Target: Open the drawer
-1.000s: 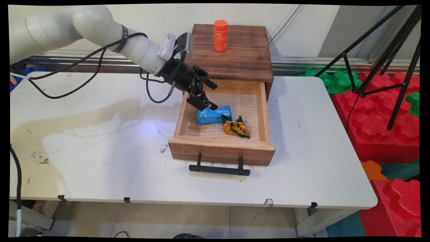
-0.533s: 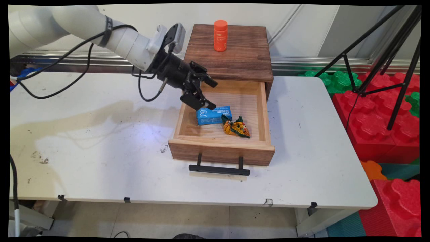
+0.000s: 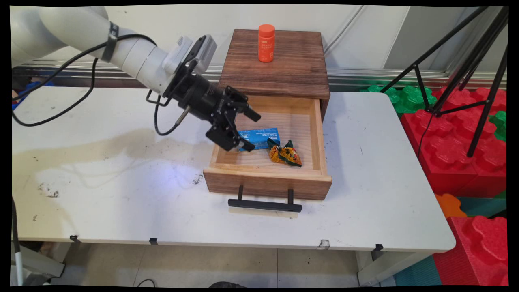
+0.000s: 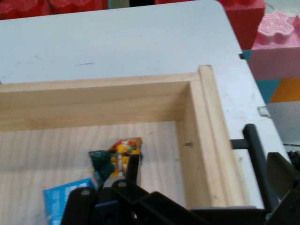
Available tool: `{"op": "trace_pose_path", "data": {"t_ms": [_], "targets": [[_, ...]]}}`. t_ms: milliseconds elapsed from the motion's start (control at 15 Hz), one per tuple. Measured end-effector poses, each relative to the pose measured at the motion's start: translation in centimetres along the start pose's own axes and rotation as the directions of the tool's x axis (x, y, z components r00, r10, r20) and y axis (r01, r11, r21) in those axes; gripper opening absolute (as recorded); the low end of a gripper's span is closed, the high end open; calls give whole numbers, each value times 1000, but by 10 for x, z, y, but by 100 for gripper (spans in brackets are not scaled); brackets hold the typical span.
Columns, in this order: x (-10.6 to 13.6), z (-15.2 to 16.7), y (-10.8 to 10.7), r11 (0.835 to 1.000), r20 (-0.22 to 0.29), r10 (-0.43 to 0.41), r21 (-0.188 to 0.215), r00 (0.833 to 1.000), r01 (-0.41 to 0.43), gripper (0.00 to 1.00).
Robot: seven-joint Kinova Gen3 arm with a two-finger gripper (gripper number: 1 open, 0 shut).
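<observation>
The gripper [image 3: 249,132] hangs over the left side of the open wooden drawer [image 3: 318,138], its jaws spread wide and holding nothing, the lower finger just in front of the blue box [image 3: 261,136]. The box carries white lettering too small to read, and a crumpled yellow-and-green snack packet [image 3: 286,154] lies just beside it. An orange bottle [image 3: 266,43] with an unreadable label stands on the dark wooden cabinet [image 3: 292,69].
</observation>
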Motion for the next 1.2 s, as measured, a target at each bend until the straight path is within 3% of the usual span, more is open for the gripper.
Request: {"op": "trace_pose_path", "data": {"t_ms": [467,1200], "targets": [[-4,6,40,998,27,3,-66,1000,-1,100],[-11,18,76,994,66,5,-108,998,2,100]]}}
